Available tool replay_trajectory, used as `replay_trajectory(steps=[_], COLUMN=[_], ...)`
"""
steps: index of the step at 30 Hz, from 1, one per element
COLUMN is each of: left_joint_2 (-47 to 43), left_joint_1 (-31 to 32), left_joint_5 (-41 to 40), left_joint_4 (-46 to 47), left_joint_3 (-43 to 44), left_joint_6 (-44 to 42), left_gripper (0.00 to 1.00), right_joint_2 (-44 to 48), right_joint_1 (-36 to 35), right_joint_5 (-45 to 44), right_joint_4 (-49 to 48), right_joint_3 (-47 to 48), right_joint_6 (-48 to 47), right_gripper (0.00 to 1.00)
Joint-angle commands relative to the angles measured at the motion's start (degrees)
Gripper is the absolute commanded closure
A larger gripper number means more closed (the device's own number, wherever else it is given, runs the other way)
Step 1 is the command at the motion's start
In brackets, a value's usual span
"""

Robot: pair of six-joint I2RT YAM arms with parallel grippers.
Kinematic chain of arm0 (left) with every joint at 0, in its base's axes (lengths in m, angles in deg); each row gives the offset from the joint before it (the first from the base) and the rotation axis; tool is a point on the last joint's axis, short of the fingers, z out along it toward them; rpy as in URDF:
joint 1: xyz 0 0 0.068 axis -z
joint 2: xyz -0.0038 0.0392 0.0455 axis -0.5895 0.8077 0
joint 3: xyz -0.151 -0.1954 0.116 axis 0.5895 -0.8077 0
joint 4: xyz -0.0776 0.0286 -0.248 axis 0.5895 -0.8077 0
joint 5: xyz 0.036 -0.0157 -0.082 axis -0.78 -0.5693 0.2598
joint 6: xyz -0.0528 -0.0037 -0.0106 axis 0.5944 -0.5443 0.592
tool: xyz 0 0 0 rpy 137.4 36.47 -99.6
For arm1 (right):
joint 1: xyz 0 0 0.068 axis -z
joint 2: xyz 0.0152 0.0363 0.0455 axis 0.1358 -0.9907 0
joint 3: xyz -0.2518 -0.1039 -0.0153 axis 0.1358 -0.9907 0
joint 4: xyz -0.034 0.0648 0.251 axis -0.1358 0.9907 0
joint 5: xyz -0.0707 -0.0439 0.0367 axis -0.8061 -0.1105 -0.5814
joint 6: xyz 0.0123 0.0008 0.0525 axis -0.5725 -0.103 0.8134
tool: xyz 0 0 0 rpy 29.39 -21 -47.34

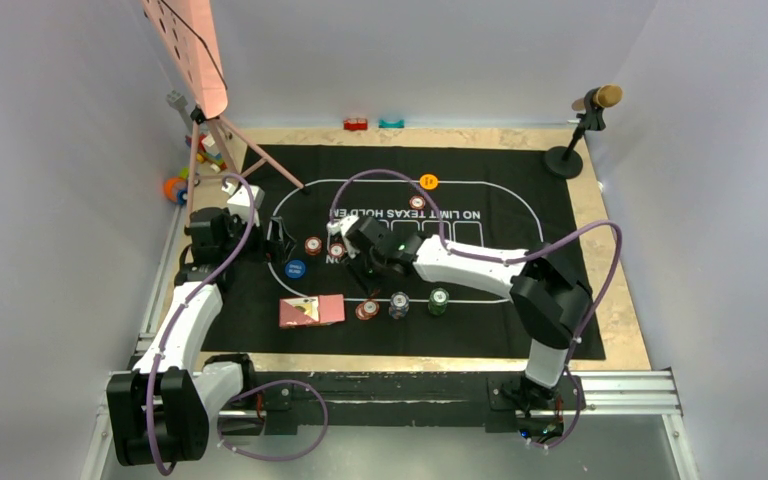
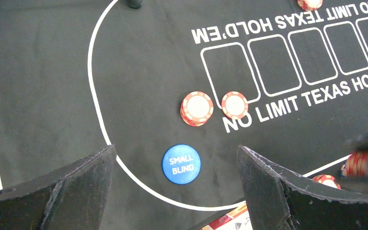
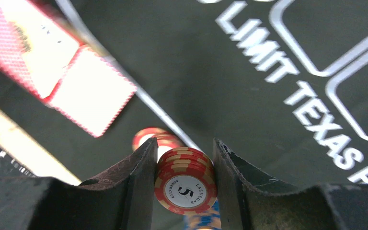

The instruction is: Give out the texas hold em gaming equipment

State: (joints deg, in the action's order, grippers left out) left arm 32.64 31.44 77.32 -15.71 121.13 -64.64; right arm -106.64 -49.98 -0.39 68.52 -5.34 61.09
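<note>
Sitting clamped inside the right claw (image 3: 185,158) is a red chip stack (image 3: 186,184); the left claw (image 2: 176,153) gapes wide.

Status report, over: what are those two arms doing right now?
Right gripper shut on red chip stack. Left gripper open, empty, over blue Small Blind button. No obstruction seen.

Matt black cloth mat (image 2: 43,72), glossy red chips (image 3: 186,187), rough-edged black plastic fingers (image 3: 130,191)
</note>
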Motion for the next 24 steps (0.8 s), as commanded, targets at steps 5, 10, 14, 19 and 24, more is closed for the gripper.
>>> replay_trajectory(steps=[5,10,14,19,24], left_joint_2=[-1.20,-1.27,-1.29,-1.30,-1.18], left_joint_1=[0.23,0.26,0.26,0.26,0.26], left_joint_5=[0.28,0.28,0.26,0.27,0.45], left_joint_4=[1.13,1.16,1.27,1.23,1.19], left_joint_3=[0.20,0.16,0.17,0.16,0.21], left_joint_6=[-0.97,-0.88,-0.91,-0.98,-1.02], left_gripper=[0.00,0.00,0.00,0.00,0.00], right_joint_2=[5.35,6.42,5.68,4.53,3.70], right_joint_1=[16.56,24.19,29.07,31.29,33.47], right_joint_5=[-10.50,-13.35,-13.80,-12.98,-13.21], right_joint_4=[1.46,1.37,0.79,0.29,0.05], right_joint_3=[-1.42,-6.04,-8.74,-11.38,-13.27], right_joint_6=[8.52,11.83,13.19,14.23,16.27], right_gripper=[1.00,1.00,1.00,1.00,1.00])
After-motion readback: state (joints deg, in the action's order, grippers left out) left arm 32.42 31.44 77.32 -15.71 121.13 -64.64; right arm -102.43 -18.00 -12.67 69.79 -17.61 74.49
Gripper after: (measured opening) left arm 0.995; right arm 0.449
